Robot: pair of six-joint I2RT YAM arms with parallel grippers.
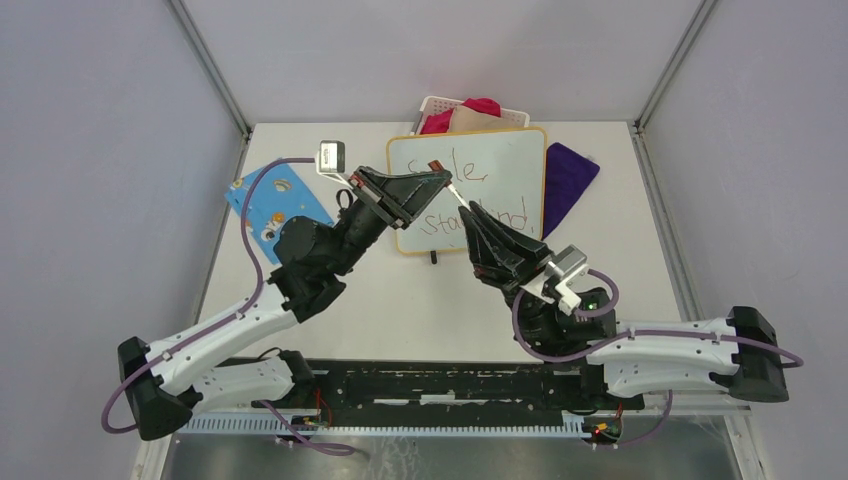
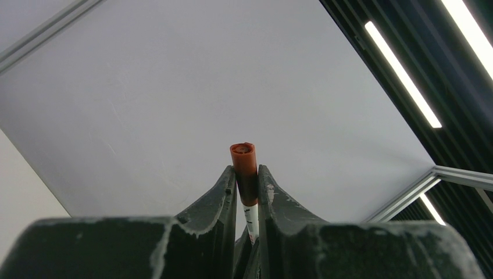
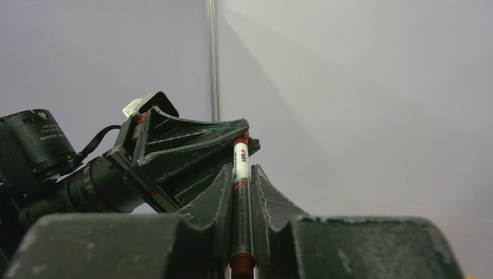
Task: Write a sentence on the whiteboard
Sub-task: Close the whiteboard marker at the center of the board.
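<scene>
The whiteboard (image 1: 525,150), white with a yellow-orange rim, lies at the back middle of the table. The sentence (image 1: 483,170) is in red marker, "Smile," above "stay kind" (image 1: 508,216), partly hidden by both grippers. A white marker (image 1: 455,192) spans between the two grippers above the board. My left gripper (image 1: 443,177) (image 2: 247,174) is shut on its red cap (image 2: 243,158). My right gripper (image 1: 467,207) (image 3: 240,172) is shut on the barrel (image 3: 240,160), with the dark red tail end near the camera. The two grippers' fingertips almost meet.
A white basket (image 1: 432,103) with red and pink cloths stands behind the board. A purple cloth (image 1: 568,175) lies to its right. A blue board with cartoon pictures (image 1: 270,205) lies at the left, under the left arm's cable.
</scene>
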